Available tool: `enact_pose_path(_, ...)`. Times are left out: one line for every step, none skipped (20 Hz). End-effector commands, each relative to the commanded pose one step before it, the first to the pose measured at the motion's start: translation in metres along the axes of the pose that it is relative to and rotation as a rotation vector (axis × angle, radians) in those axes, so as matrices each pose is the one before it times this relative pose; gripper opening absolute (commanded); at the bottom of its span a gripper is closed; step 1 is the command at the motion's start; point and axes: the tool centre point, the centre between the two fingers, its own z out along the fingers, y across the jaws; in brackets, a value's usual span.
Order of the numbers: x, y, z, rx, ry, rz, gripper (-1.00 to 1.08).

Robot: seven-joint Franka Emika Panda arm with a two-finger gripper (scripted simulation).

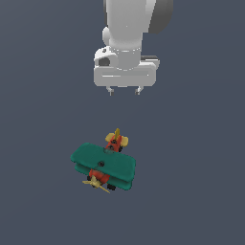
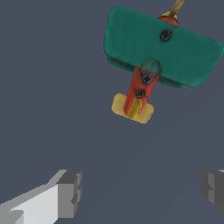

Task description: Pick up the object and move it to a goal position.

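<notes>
1. The gripper [image 1: 124,90] is seen hanging from the white arm at the top of the exterior view, with its two short fingertips pointing down toward the floor.
2. Its jaws are spread wide and nothing is held between them; in the wrist view the two grey finger pads [image 2: 70,192] are set far apart, with only bare floor between.
3. The toy biplane [image 1: 104,163] is resting on the dark grey floor [image 1: 43,119], apart from the gripper and untouched by it.
4. In the exterior view the plane is placed lower in the picture than the gripper and a little toward the exterior view's left of it.
5. The plane is shown upright, with its teal-green upper wing [image 1: 104,161] facing up and a second teal wing just visible beneath it.
6. A red body [image 2: 141,90] is seen running under the wings, marked with small black fastenings along its top.
7. The yellow tail [image 1: 116,139] is pointed toward the gripper, while the tan propeller [image 1: 95,183] is turned away from it, toward the lower edge of the exterior view.
8. A black wheel [image 1: 111,186] is visible under the nose, beside the propeller.
</notes>
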Motion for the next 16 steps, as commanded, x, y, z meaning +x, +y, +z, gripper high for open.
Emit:
enact_pose_path(0.00000, 0.00001, 0.00000, 0.00000, 0.00000, 0.00000, 0.28)
enact_pose_path(0.00007, -0.00031, -0.00005, 0.00014, 0.00020, -0.00065, 0.28)
enact_pose_path(0.00017, -0.00107, -0.00024, 0.00056, 0.00075, -0.00231, 0.28)
enact_pose_path(0.00029, -0.00173, -0.00042, 0.00094, 0.00130, -0.00376, 0.28)
enact_pose_path(0.00043, -0.00233, -0.00068, 0.00134, 0.00201, -0.00511, 0.28)
enact_pose_path(0.00046, -0.00226, -0.00085, 0.00144, 0.00237, -0.00507, 0.28)
enact_pose_path(0.00043, -0.00183, -0.00092, 0.00133, 0.00246, -0.00424, 0.28)
enact_pose_path(0.00040, -0.00143, -0.00102, 0.00125, 0.00259, -0.00350, 0.28)
enact_pose_path(0.00038, -0.00103, -0.00111, 0.00117, 0.00272, -0.00273, 0.28)
enact_pose_path(0.00037, -0.00064, -0.00121, 0.00109, 0.00286, -0.00200, 0.28)
enact_pose_path(0.00035, -0.00028, -0.00134, 0.00104, 0.00307, -0.00136, 0.28)
enact_pose_path(0.00032, 0.00004, -0.00152, 0.00105, 0.00341, -0.00081, 0.28)
enact_pose_path(0.00035, 0.00031, -0.00166, 0.00105, 0.00368, -0.00036, 0.28)
enact_pose_path(0.00038, 0.00045, -0.00190, 0.00117, 0.00417, -0.00020, 0.28)
enact_pose_path(0.00046, 0.00037, -0.00225, 0.00146, 0.00497, -0.00056, 0.28)
enact_pose_path(0.00058, 0.00016, -0.00265, 0.00186, 0.00593, -0.00122, 0.28)
